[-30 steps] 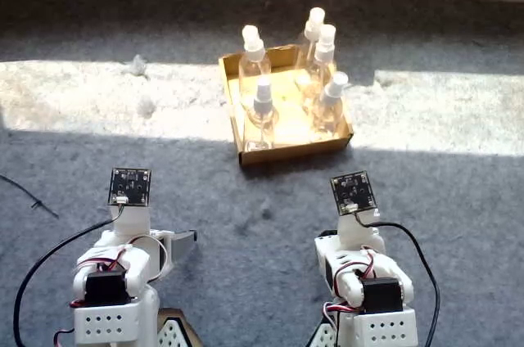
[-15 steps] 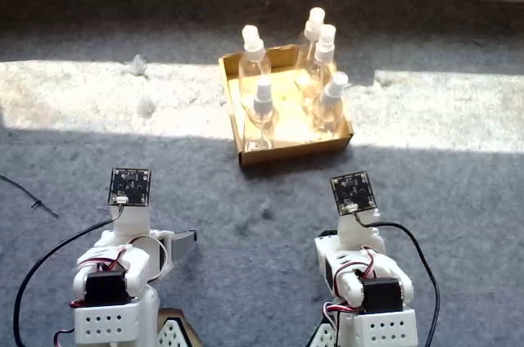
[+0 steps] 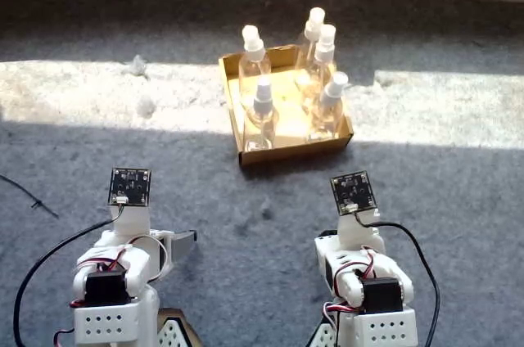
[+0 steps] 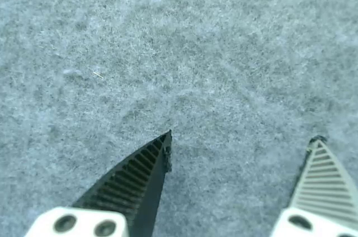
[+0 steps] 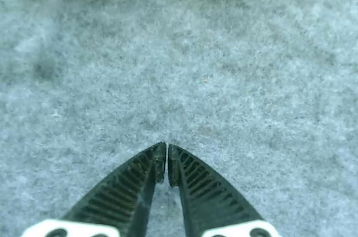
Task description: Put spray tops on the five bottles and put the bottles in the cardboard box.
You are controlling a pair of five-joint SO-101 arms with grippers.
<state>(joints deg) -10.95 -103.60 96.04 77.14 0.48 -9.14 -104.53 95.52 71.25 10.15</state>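
Observation:
Several clear bottles with white spray tops stand upright in the cardboard box (image 3: 291, 146) in the sunlit strip at the far middle of the carpet; one bottle (image 3: 262, 114) is at the box's near left, another (image 3: 327, 105) at its near right. Both arms rest folded at the near edge, well short of the box. My left gripper (image 4: 241, 139) is open over bare grey carpet, with nothing between its fingers. My right gripper (image 5: 166, 146) is shut on nothing, its tips together above the carpet.
Grey carpet (image 3: 262, 208) covers the whole surface. Small white scraps (image 3: 136, 65) lie in the sunlight left of the box. A thin black cable (image 3: 29, 197) lies at the left edge. A wide strip of carpet separates the arms from the box.

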